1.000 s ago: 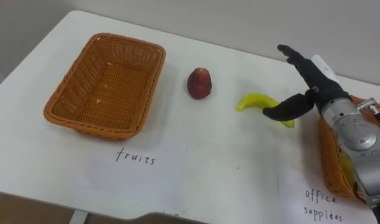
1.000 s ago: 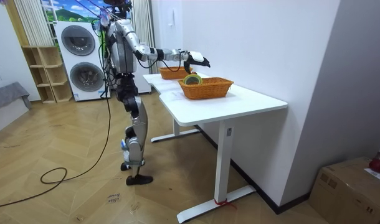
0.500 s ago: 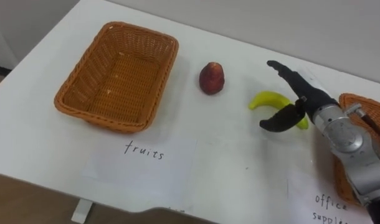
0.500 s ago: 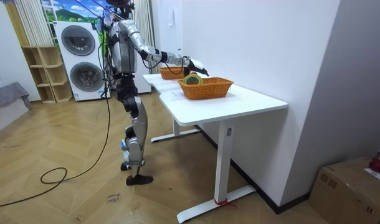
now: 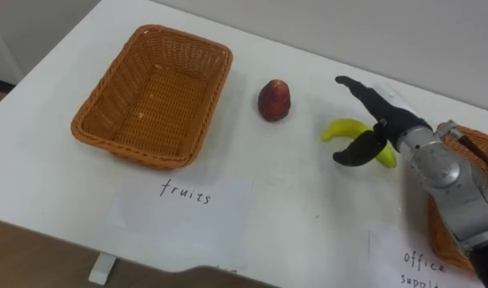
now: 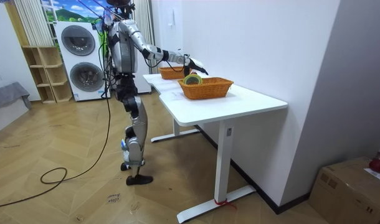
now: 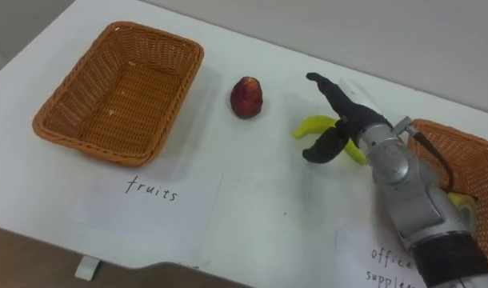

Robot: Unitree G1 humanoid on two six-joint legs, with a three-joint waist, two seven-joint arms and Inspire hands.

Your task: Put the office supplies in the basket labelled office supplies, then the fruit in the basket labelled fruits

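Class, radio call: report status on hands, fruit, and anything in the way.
Right hand open over banana, not closed on it. Banana and red fruit on table, outside fruits basket. Red fruit between banana and basket.

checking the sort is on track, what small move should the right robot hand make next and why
Probably lower slightly and curl round the banana. The right robot hand is open, with its fingers straight above the banana and its thumb in front, not yet gripping. The banana lies on the table, and the fruits basket to the left is empty.
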